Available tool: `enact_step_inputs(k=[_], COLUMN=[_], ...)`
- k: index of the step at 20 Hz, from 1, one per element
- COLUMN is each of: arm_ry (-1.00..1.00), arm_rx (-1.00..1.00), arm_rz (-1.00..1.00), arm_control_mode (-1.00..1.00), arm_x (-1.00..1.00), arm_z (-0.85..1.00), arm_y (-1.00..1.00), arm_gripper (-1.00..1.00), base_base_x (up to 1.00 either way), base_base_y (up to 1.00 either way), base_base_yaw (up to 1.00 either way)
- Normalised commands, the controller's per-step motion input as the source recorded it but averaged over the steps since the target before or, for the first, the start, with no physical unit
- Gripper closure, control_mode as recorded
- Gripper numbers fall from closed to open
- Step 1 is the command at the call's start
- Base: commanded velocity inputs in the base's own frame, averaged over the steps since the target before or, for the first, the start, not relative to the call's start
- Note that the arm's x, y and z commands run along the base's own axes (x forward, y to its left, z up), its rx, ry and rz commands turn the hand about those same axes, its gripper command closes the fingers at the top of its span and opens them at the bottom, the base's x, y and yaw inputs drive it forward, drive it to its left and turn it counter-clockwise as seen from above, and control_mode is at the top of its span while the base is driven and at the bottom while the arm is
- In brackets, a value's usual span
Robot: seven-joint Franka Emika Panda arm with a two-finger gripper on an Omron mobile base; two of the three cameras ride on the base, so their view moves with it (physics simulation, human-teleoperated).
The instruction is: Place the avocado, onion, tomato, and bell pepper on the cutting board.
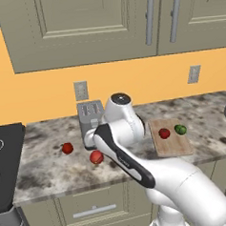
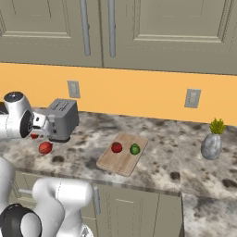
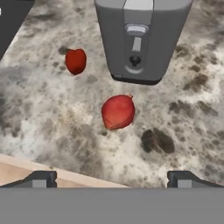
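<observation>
The light wooden cutting board (image 1: 172,146) (image 2: 121,160) lies on the counter right of the toaster. On it sit the green avocado (image 1: 180,129) (image 2: 134,149) and a round red item, likely the tomato (image 1: 164,133) (image 2: 116,147). A reddish onion with a pointed tip (image 3: 118,112) (image 1: 96,157) (image 2: 45,147) lies in front of the toaster. A smaller red item, likely the bell pepper (image 3: 75,61) (image 1: 67,147), lies further left. My gripper (image 3: 111,180) hovers above the counter near the onion. It is open, with nothing between its fingertips (image 3: 40,179).
The grey toaster (image 1: 91,115) (image 2: 62,119) (image 3: 140,39) stands against the wall just behind the onion. A black stovetop (image 1: 6,160) borders the counter on the left. A grey vase with a plant (image 2: 211,143) stands at the far right. The counter's front edge runs close below my hand.
</observation>
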Motion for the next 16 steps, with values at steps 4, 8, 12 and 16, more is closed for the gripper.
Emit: enact_step_inputs(k=[4,8,12,16], arm_ry=[0.0,0.0,0.0,0.0], arm_rx=[0.0,0.0,0.0,0.0], arm_rz=[-0.02,-0.02,-0.02,-0.02], arm_control_mode=[-1.0,-1.0,-1.0,-1.0], arm_x=[0.03,0.15,0.24,0.2], arm_z=[-0.27,-0.37,-0.31,-0.27], arm_y=[0.0,0.0,0.0,0.03], arm_gripper=[-1.0,-1.0,-1.0,-1.0], base_base_x=[0.0,0.0,0.0,0.0], base_base_y=[0.0,0.0,0.0,0.0], base_base_yaw=[0.0,0.0,0.0,0.0])
